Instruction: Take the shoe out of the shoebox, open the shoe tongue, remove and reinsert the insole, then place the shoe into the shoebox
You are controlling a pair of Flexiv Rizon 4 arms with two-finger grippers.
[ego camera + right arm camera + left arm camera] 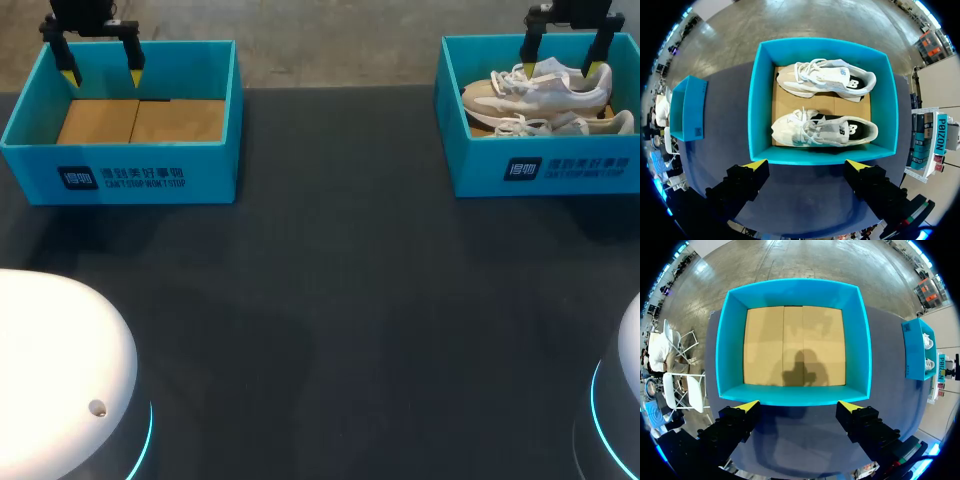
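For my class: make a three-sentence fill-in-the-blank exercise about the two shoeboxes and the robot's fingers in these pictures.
The right shoebox holds ____ white shoes.
The left shoebox holds ____ shoes.
The left gripper and the right gripper both have their fingers ____.
Missing words: two; no; open.

You've got a dark, matte counter (330, 300) with two things sitting straight on it. An open teal cardboard box (120, 178) with dark print on its front wall sits at your far left, near the back edge. A matching teal shoebox (545, 170), same print on the front, sits at your far right, well apart from the first one.
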